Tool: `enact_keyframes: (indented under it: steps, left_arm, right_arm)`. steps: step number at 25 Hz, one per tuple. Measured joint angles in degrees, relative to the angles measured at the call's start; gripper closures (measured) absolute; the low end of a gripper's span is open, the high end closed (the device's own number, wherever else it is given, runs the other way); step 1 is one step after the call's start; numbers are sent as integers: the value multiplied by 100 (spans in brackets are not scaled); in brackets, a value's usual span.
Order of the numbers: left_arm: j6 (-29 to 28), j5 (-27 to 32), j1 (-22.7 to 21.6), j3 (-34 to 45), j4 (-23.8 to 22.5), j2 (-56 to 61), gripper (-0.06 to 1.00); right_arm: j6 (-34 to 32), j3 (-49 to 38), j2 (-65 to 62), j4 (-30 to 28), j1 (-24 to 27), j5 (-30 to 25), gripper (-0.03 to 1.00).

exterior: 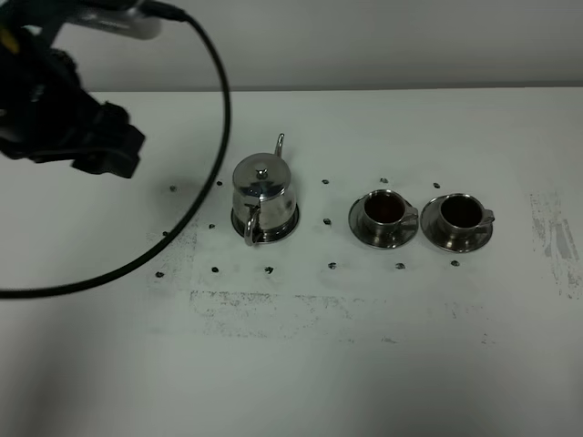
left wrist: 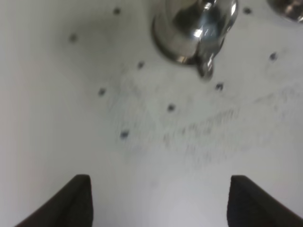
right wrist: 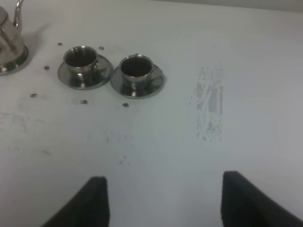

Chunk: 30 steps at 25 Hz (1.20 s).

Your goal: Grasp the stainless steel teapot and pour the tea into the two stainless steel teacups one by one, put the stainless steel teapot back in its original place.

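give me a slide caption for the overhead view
Teapot upright on its dish, two cups holding tea, left arm off to the side.

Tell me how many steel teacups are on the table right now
2. One teacup stands on its saucer just right of the teapot; the other teacup stands on its own saucer further right. Nothing appears to hide a third.

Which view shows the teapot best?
Exterior high: the whole stainless steel teapot shows, with lid knob, spout and loop handle, sitting on its round dish. Left wrist shows only its blurred lower body and handle, cropped at the frame edge. Right wrist catches just a sliver with the spout at the frame's corner.
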<state>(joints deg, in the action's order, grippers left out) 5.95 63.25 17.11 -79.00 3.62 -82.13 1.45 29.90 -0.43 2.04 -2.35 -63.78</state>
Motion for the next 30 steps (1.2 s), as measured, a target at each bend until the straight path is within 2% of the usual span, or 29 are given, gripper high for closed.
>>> enact_keyframes:
  steps: [3, 9, 11, 22, 30]
  left_arm:
    - [-73, 273, -553, 621, 0, 858, 36]
    - [-95, 412, -1991, 2374, -12, 2861, 36]
    - [-95, 412, -2244, 2863, -12, 3482, 36]
    - [-100, -306, -2345, 4710, 18, 5772, 36]
    - [-107, -200, -1886, 4986, 18, 7124, 37]
  right_arm:
    - [0, 0, 0, 0, 0, 0, 47]
    - [0, 0, 0, 0, 0, 0, 47]
    - [0, 0, 0, 0, 0, 0, 47]
    - [0, 0, 0, 0, 0, 0, 47]
    - [0, 0, 0, 0, 0, 0, 47]
